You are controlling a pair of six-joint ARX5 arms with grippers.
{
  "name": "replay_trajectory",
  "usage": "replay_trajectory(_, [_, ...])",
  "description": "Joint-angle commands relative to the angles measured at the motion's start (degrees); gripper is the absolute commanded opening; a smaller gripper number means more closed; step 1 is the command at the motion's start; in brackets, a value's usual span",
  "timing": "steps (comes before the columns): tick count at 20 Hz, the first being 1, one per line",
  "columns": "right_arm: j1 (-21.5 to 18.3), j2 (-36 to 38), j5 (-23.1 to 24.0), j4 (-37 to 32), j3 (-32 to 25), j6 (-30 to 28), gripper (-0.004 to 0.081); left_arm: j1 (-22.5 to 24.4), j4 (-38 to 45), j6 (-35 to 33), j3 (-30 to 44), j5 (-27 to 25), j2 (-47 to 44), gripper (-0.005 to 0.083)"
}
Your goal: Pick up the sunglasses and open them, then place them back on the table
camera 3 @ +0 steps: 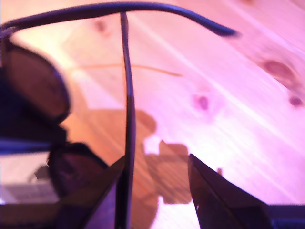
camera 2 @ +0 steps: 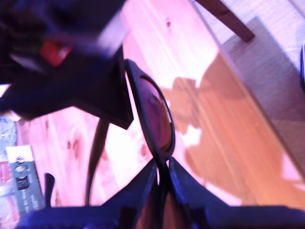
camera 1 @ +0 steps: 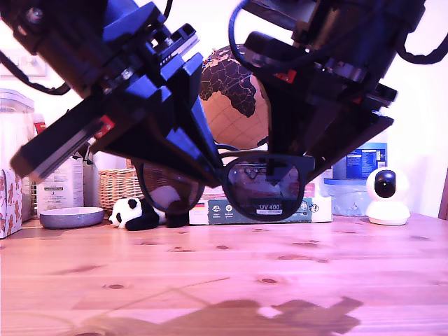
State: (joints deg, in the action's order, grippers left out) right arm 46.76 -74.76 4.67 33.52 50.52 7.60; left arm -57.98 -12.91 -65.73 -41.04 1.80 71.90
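Note:
The black sunglasses [camera 1: 266, 189] hang above the pine table [camera 1: 224, 273], lenses facing the exterior camera, with a "UV 400" sticker on the lens toward the exterior view's right. My first gripper [camera 1: 192, 183], on the exterior view's left arm, is shut on the frame [camera 2: 159, 119] beside a lens; its fingertips [camera 2: 178, 179] clamp the rim. My second gripper [camera 1: 308, 164], on the exterior view's right arm, is at the other end of the frame. Its fingers [camera 3: 214, 191] stand apart, and one temple arm [camera 3: 127, 95] runs along the inner side of one finger. The other temple curves out over the table [camera 3: 228, 119].
Behind the sunglasses stand a globe [camera 1: 234, 91], a flat printed box [camera 1: 318, 208], a panda toy [camera 1: 136, 213], a wicker basket [camera 1: 115, 187] and a grey bowl [camera 1: 71, 218]. A white camera [camera 1: 388, 196] sits at the exterior view's right. The table edge and floor [camera 2: 267, 57] show in the first wrist view.

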Motion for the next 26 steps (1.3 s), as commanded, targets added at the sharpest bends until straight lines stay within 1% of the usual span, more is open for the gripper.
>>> replay_trajectory(1, [-3.5,-0.5,3.5,1.4,-0.79,1.33,0.0335,-0.02,-2.27,-0.26,0.92,0.63,0.52,-0.0022])
replay_trajectory(3, [-4.52,-0.5,3.5,1.75,-0.79,3.23,0.0335,0.24,-2.25,-0.26,0.92,0.66,0.52,-0.0022])
replay_trajectory(11, [-7.78,-0.5,4.15,2.16,-0.79,4.74,0.0335,1.84,-2.32,-0.24,0.92,0.48,0.52,-0.0022])
replay_trajectory(13, [-8.74,-0.5,6.08,2.05,-0.79,6.73,0.0336,2.58,-2.29,0.46,0.92,0.5,0.52,-0.0022])
replay_trajectory(14, [-9.38,-0.5,6.45,2.03,-0.79,8.61,0.0339,2.82,-2.29,1.25,0.92,0.52,0.52,-0.0022])
replay_trajectory(16, [-10.58,-0.5,6.45,1.84,-0.76,10.73,0.0354,2.91,-2.25,1.27,0.92,0.55,0.52,-0.0022])
replay_trajectory(18, [-11.23,-0.5,6.43,1.6,-0.76,11.65,0.0359,2.91,-2.08,1.25,0.92,0.59,0.52,-0.0022])
replay_trajectory(24, [-12.07,-0.44,6.32,0.61,0.42,11.74,0.0358,3.8,-2.08,1.27,0.92,0.7,0.52,-0.0022])
replay_trajectory(25, [-12.07,-0.44,5.7,0.72,0.72,10.91,0.0358,3.87,-2.05,1.27,0.92,0.72,0.52,-0.0022])
replay_trajectory(26, [-12.07,-0.42,3.87,0.48,1.25,8.44,0.0358,3.87,-2.05,1.22,0.92,0.74,0.52,-0.0022])
